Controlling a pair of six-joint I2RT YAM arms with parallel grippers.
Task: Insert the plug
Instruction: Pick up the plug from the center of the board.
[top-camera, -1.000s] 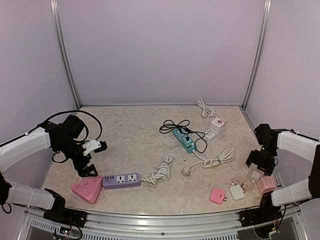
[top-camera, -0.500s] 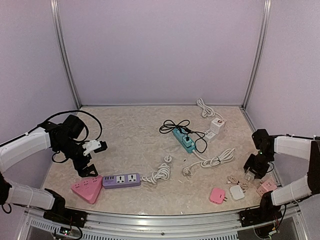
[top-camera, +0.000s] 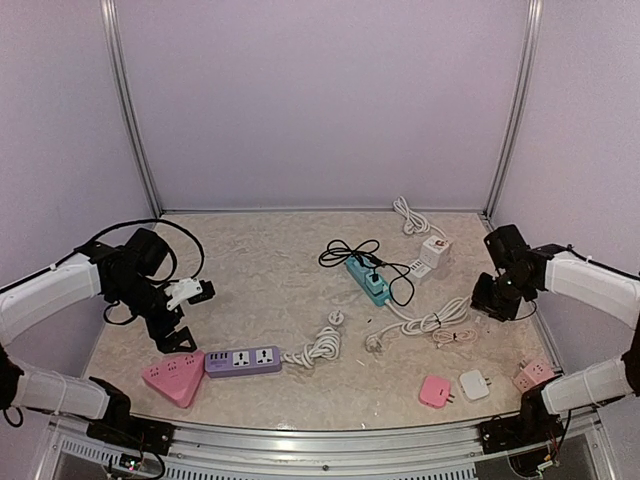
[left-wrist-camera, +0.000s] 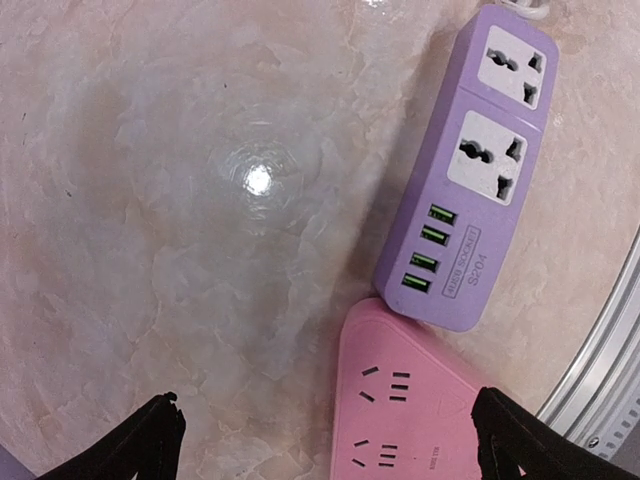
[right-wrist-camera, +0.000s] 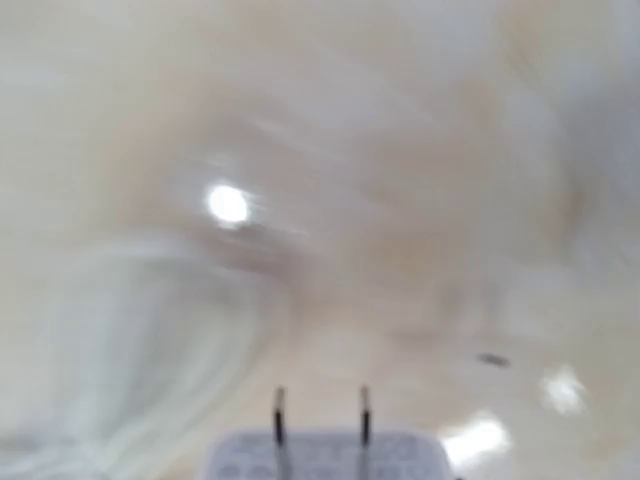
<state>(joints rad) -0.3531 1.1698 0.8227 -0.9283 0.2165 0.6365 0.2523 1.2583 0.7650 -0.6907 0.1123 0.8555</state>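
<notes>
My right gripper (top-camera: 492, 298) hangs above the right side of the table, shut on a pale plug (right-wrist-camera: 322, 456). In the blurred right wrist view the plug's two prongs point away from the camera. Its thin pinkish cable (top-camera: 455, 337) trails on the table below. My left gripper (left-wrist-camera: 330, 440) is open, its two black fingertips (left-wrist-camera: 150, 445) wide apart over the pink triangular socket block (left-wrist-camera: 420, 410). A purple power strip (left-wrist-camera: 480, 170) lies touching that block. From above, the left gripper (top-camera: 170, 335) hovers just behind the pink block (top-camera: 172, 380).
A teal power strip (top-camera: 368, 280) with a black cord sits mid-table, with a white cube adapter (top-camera: 434, 250) behind it. Coiled white cords (top-camera: 430, 322) lie on the table. A pink charger (top-camera: 435, 390), a white charger (top-camera: 474, 384) and a pink cube (top-camera: 533, 374) sit near the front right.
The right gripper closed on the plug near the front-right corner, lifted it and carried it back and to the left, dragging the cable. The left arm stayed still.
</notes>
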